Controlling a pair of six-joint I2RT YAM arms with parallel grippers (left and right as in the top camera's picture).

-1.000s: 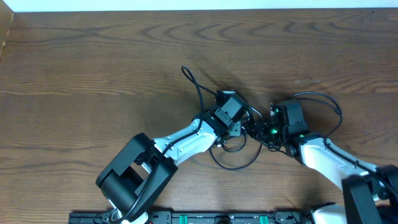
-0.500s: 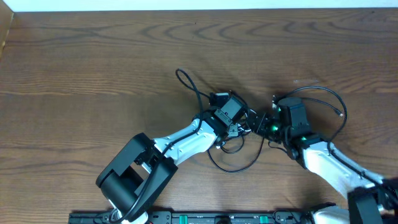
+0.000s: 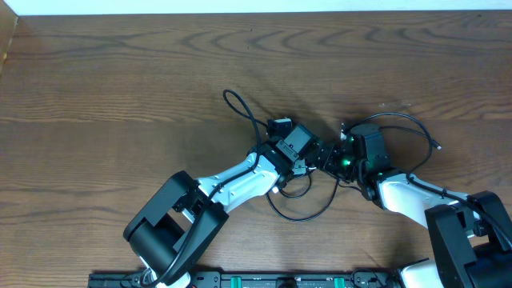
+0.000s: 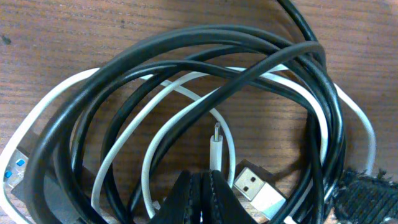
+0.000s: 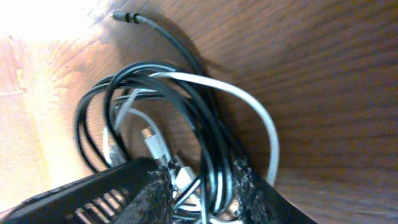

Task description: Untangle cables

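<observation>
Across the wooden counter, the left arm and right arm reach toward each other until their tips nearly meet. The left end effector is closed, fingers pressed together; whether a strand is caught between them I cannot tell. The right end effector has its jaws parted, straddling several strands. The cables lie tangled directly under and between both end effectors: black loops coiled over one white cable, with black strands trailing out past each end effector. Just beside the left fingertips sits a flat silver plug, and just ahead of them a small white plug.
</observation>
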